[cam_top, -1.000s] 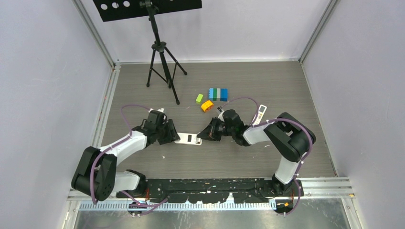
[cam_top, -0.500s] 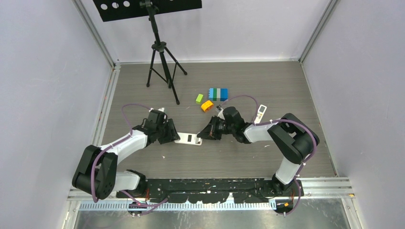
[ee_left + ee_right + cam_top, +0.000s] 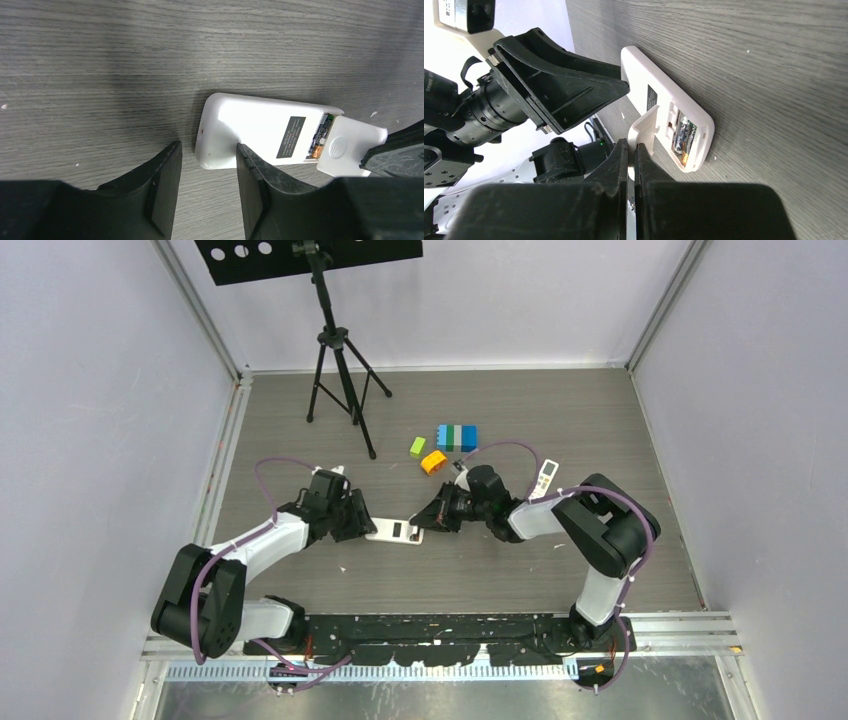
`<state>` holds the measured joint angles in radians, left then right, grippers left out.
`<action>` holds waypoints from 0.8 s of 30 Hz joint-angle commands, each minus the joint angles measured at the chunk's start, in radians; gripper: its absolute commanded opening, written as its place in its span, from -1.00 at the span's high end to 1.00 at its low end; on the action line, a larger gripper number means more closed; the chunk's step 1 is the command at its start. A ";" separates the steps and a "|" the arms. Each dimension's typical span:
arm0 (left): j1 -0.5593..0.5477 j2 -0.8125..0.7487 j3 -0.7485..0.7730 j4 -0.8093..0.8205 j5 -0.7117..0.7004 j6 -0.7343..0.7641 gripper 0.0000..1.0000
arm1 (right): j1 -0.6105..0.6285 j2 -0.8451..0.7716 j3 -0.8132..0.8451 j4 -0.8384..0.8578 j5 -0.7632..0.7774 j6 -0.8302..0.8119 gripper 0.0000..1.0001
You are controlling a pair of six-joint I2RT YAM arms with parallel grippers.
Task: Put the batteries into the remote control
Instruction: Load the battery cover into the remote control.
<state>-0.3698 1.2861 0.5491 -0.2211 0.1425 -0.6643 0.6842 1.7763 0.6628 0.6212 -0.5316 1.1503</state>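
- remote control (image 3: 250, 130) lies back-up on the counter (image 3: 560, 420), between the two arms; the battery bay (image 3: 681, 137) at its right-arm end is uncovered
- bay holds the batteries (image 3: 320, 137); two show, side by side along the remote
- battery cover (image 3: 644, 130) is off the bay and tilted at that same end, with the right jaws (image 3: 631, 147) closed on its edge
- left jaws (image 3: 208, 150) stand partly apart at the remote's other end, its corner between the tips; contact: cannot tell
- vs one second ago: remote in the same spot, both arms' poses barely changed, cover not yet seated
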 commanded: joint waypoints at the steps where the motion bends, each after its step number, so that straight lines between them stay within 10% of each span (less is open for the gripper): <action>1: 0.006 0.001 0.001 0.006 0.002 0.017 0.09 | 0.000 0.009 -0.008 0.031 0.014 -0.014 0.99; 24: 0.006 0.007 0.004 0.008 0.018 0.017 0.11 | 0.003 0.090 -0.015 0.044 0.016 -0.008 0.87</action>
<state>-0.3698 1.2865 0.5491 -0.2211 0.1539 -0.6647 0.6823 1.8416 0.6579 0.6807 -0.5430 1.1545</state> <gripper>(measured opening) 0.448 0.061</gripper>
